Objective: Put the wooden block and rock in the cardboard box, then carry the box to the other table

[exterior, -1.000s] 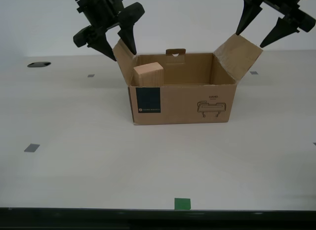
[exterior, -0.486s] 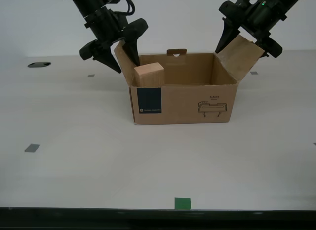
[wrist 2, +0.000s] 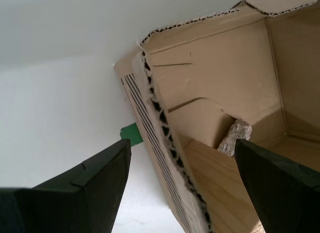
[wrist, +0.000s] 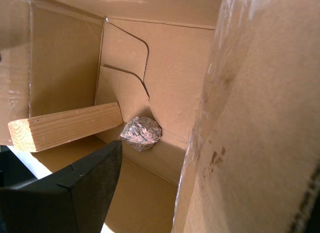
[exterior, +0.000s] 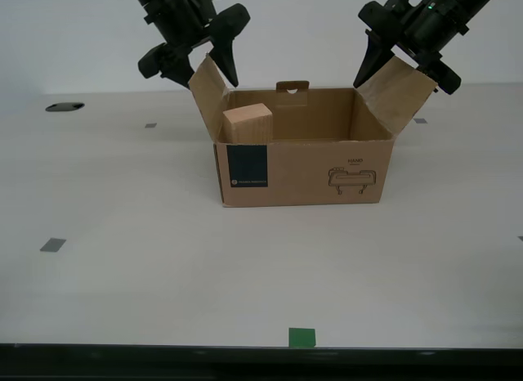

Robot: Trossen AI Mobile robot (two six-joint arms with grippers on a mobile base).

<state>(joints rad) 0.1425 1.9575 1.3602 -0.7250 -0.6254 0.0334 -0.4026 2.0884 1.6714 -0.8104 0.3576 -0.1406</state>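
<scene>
On the cream worktop (exterior: 163,266), the cardboard box (exterior: 302,172) stands upright with both side flaps raised. The wooden block (exterior: 245,123) is inside, leaning at the box's end nearer the exterior view's left, its top showing above the front wall. The rock (wrist: 141,133) lies on the box floor just beside the block's end, in a corner. Both items are loaded, so loading appears complete and the carry step is next.

My second end effector (exterior: 200,70) is spread, one finger on each side of the flap (exterior: 208,91) at the exterior view's left, with no pinch yet. My first end effector (exterior: 404,74) is likewise spread and straddles the opposite flap (exterior: 396,95); its wrist view shows only one finger (wrist: 75,188), the other hidden behind the cardboard.

This straddling placement likely prepares a two-point grip on the flaps for lifting. Closing evenly on both would matter, since thin corrugated flaps may bend or tear under the load. The other table is not in view.
</scene>
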